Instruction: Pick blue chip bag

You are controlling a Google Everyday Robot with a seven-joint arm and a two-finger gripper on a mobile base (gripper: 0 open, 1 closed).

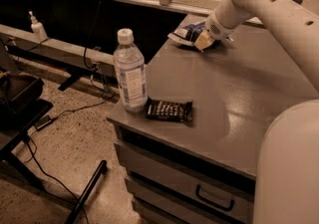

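Gripper (pixel 202 44) at upper centre of frame, low over the cabinet (pixel 259 93) top, at the near right edge of the blue bag (pixel 185 33). Can't tell whether it is open or has hold of the bag. Bag lies at the top's far left edge. Bottle (pixel 130 73) upright at near left corner; dark wrapper (pixel 169 110) flat just beside it.

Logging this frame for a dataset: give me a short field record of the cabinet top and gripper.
target: blue chip bag, far edge of cabinet top
gripper: down at the bag, contact unclear
bottle: upright, near corner
wrapper: flat, beside bottle
drawers: shut
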